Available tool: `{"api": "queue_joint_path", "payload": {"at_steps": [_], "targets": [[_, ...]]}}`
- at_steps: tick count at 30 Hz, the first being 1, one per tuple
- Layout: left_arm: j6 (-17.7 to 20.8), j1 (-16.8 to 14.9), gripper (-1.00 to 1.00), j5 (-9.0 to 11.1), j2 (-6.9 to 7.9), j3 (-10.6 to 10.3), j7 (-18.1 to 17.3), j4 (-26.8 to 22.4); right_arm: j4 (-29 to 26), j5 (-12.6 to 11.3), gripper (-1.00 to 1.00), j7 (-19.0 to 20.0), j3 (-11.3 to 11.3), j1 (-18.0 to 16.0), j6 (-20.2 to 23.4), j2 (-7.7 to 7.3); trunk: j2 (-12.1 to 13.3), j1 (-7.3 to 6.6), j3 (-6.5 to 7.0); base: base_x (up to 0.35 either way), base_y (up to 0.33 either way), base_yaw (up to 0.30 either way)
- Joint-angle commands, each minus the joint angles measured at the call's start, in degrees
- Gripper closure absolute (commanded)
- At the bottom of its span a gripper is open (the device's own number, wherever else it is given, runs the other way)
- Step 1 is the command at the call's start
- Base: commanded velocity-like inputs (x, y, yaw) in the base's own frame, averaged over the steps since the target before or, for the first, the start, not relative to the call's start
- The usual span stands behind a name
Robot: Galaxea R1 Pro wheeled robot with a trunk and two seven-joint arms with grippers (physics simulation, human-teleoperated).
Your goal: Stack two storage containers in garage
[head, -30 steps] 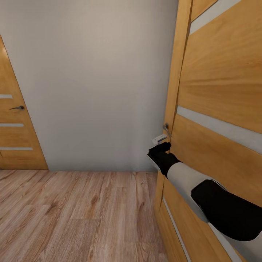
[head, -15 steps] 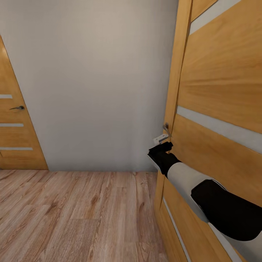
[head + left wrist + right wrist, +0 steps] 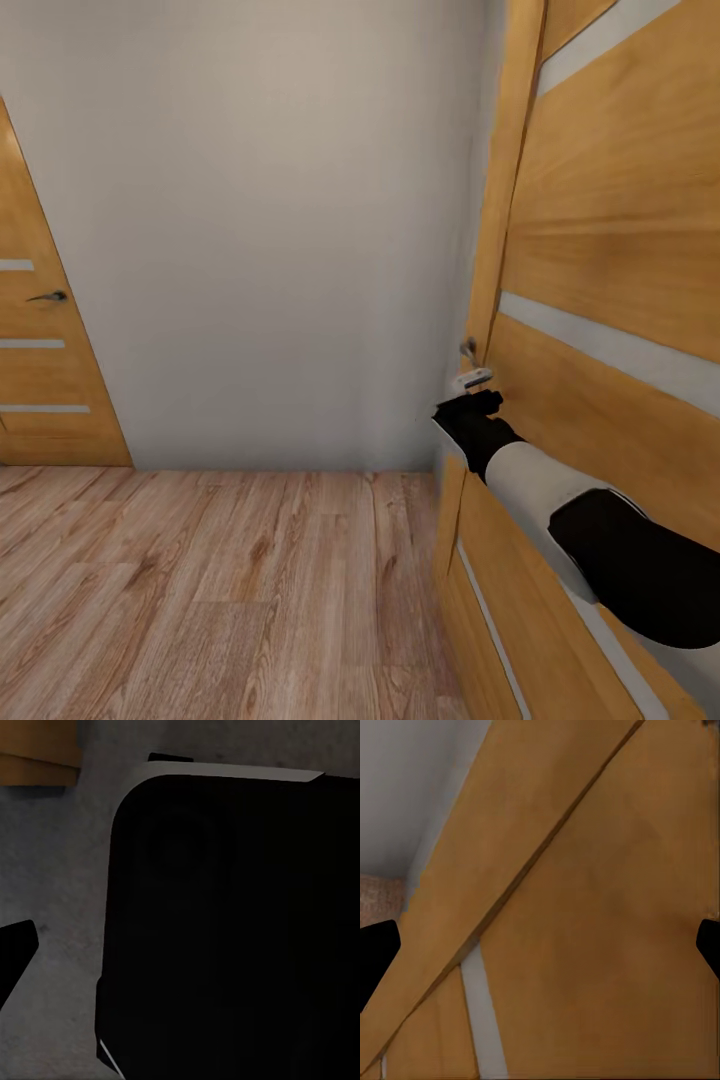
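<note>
the right arm (image 3: 560, 490), white with black joints, reaches forward from the lower right of the head view, and the right gripper (image 3: 470, 408) sits at the edge of a wooden door (image 3: 610, 240), just below its metal handle (image 3: 468, 350) and a small white tag-like piece (image 3: 472, 379). whether the gripper touches the handle cannot be told. in the right wrist view the two black fingertips (image 3: 376, 952) stand far apart at either side, so the jaws are spread wide with nothing between them; close ahead of them is the orange-brown door panel (image 3: 607, 945) with a pale strip (image 3: 484, 1020) and its frame running aslant. the left wrist view shows a large dark body part of the robot (image 3: 225, 930) over grey speckled ground (image 3: 52, 870); one dark fingertip (image 3: 13, 949) shows at the side, and how the left gripper's jaws stand cannot be told. below, the light wood-plank floor (image 3: 220, 590) runs to a plain white wall (image 3: 260, 220). farther left a second wooden door (image 3: 40, 360) with a dark lever handle (image 3: 48, 296) stands shut
</note>
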Motion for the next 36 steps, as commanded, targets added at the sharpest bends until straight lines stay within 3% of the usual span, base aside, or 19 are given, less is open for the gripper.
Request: {"api": "queue_joint_path", "payload": {"at_steps": [1, 10, 16, 26, 36], "targets": [[-0.12, 0.01, -1.0, 0.47, 0.0, -0.05, -0.03, -0.03, -0.01, -0.02, -1.0, -0.52, 0.24, -0.06, 0.6, -0.55, -0.03, 0.0, -0.06, 0.0, 0.0, 0.0], [-0.12, 0.01, -1.0, 0.51, 0.05, -0.01, -0.03, -0.03, -0.01, -0.26, -1.0, -0.5, 0.24, -0.06, 0.19, -3.8, -0.03, 0.0, -0.06, 0.0, 0.0, 0.0], [-0.12, 0.01, -1.0, 0.51, 0.04, -0.02, -0.03, -0.03, -0.01, -0.27, -1.0, -0.5, 0.24, -0.08, -0.43, -5.09, -0.03, 0.0, -0.06, 0.0, 0.0, 0.0], [-0.12, 0.01, -1.0, 0.5, 0.02, 0.0, -0.01, -0.03, -0.01, -0.27, -1.0, -0.5, 0.24, -0.86, -0.5, -5.88, -0.03, 0.0, -0.06, 0.0, 0.0, 0.0], [-0.12, 0.01, -1.0, 0.51, 0.02, 0.0, 0.01, -0.03, -0.01, -0.27, -1.0, -0.5, 0.24, -0.84, -0.5, -5.49, -0.03, 0.0, -0.06, 0.0, 0.0, 0.0]]}}
